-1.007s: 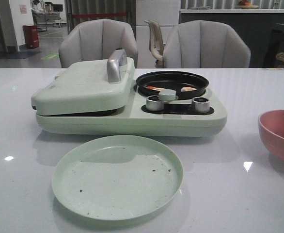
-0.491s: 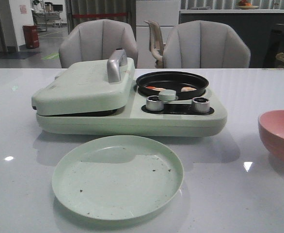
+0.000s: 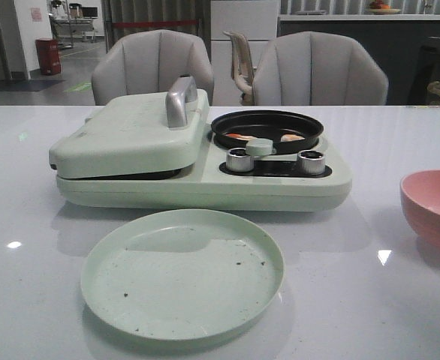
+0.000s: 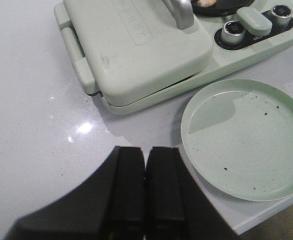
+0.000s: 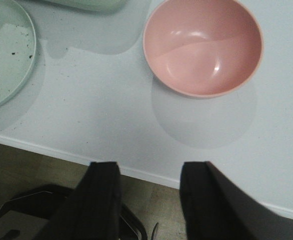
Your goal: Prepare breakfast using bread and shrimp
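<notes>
2 small pieces of shrimp [image 3: 239, 136] lie in the round black pan [image 3: 266, 127] on the right side of the light green breakfast maker [image 3: 205, 180]. One piece is orange-pink and the other [image 3: 291, 137] is paler, and they lie apart from each other. No bread shows in any view; the big lid [image 3: 130, 135] on the left side of the breakfast maker is down, so what is under it cannot be seen. A silver handle [image 3: 180, 100] stands on the lid. 2 silver knobs [image 3: 239, 159] sit in front of the pan, with a small green lever [image 3: 260, 146] between them.

A light green plate [image 3: 182, 272] lies on the white table [image 3: 40, 300], just in front of the breakfast maker. It holds only some dark crumbs. A pink bowl [image 3: 432, 206] sits to the right, well apart from the plate.

The left gripper [image 4: 145, 190] hangs over the table near the plate's edge, and its jaws are pressed together with nothing in them. The right gripper [image 5: 149, 200] hangs over the table's front edge, near the pink bowl, and its jaws are wide apart and hold nothing.

2 gray chairs [image 3: 152, 64] stand behind the table.
</notes>
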`<state>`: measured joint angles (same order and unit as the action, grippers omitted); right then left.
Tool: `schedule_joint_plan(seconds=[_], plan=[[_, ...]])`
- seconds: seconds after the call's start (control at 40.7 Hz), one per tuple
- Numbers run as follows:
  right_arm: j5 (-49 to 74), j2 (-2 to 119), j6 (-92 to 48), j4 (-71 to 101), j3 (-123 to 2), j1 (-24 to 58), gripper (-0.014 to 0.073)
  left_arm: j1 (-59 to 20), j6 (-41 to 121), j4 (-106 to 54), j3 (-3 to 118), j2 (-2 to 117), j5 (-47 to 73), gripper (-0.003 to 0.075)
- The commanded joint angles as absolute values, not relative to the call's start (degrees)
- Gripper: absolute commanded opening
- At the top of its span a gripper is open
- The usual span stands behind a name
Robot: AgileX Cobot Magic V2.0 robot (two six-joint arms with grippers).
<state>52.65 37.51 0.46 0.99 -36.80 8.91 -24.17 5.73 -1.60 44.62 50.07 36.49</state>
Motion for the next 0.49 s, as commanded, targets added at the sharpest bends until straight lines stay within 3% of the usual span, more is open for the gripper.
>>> schedule_joint_plan(seconds=[0.0, 0.098, 0.221, 0.467], plan=[[49.8, 33.2, 0.6, 0.5, -36.1, 9.0, 0.0258, -24.6, 5.4, -2.0, 46.2, 49.7, 32.6, 0.01], [49.7, 30.2, 0.6, 0.5, -34.6, 9.0, 0.0127, -24.6, 5.4, -2.5, 46.2, 49.7, 32.6, 0.01], [49.8, 28.4, 0.6, 0.5, -34.0, 9.0, 0.0031, -24.6, 5.4, -2.9, 46.2, 49.7, 32.6, 0.01], [49.3, 28.3, 0.6, 0.5, -34.0, 9.0, 0.0035, -24.6, 5.4, -2.9, 46.2, 49.7, 32.6, 0.01]])
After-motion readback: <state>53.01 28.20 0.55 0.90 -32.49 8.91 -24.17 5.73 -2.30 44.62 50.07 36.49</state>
